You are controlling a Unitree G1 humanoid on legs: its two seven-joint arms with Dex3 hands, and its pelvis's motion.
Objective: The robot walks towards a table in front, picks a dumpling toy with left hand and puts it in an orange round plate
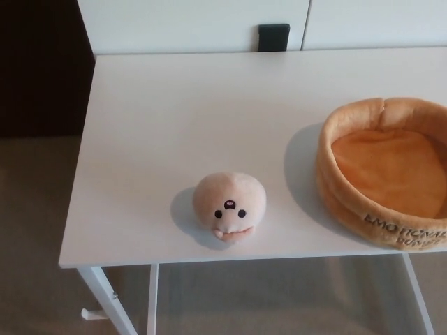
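A round peach-coloured plush dumpling toy (230, 204) with a small face sits near the front edge of the white table (195, 118), face turned toward me. To its right, a hand's width away, stands the orange round plush plate (388, 169) with a raised rim and dark lettering on its front wall; its right side runs out of the picture. Nothing lies inside the plate. Neither of my hands nor any arm shows in the head view.
The table's left edge and front edge are in view, with white legs (108, 300) below and beige carpet (35, 230) to the left. A white wall panel with a small black fitting (273, 36) stands behind the table. A dark area lies at the far left.
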